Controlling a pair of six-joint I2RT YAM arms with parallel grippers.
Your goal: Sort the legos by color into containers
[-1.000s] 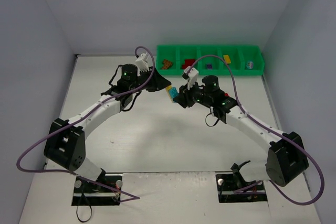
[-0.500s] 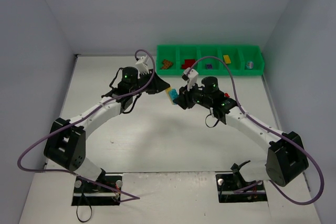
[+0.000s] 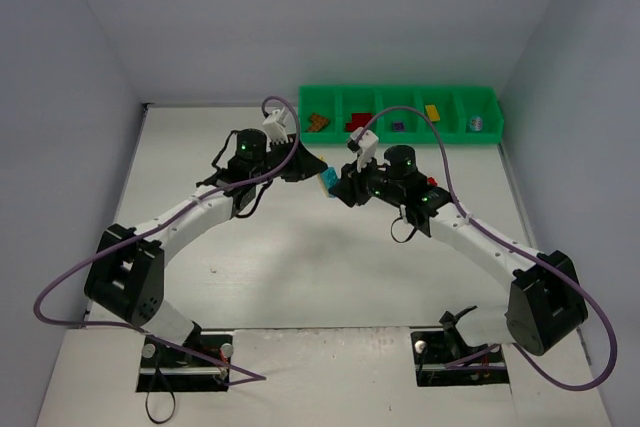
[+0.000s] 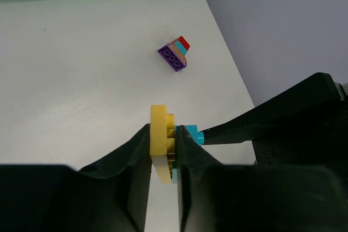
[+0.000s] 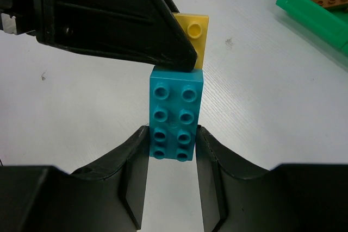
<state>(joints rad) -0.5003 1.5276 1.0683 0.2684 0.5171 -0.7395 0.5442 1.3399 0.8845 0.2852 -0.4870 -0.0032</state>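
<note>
Legos [image 3: 318, 122] lie in each box of the green tray [image 3: 395, 90] at the far side of the table [image 3: 300, 277]. The left gripper [image 4: 163, 137] squeezes a yellow brick [image 4: 158, 126]. The right gripper [image 5: 172, 137] squeezes the light blue brick [image 5: 175, 101] stuck to it. I think these two need pulling apart. A mixed stack [image 4: 174, 55] waits on the table.

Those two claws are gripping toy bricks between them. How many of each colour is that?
1 yellow plastic brick, clamped in the left gripper
1 light blue plastic brick, clamped in the right gripper
Total: 2 bricks, stacked together
</note>
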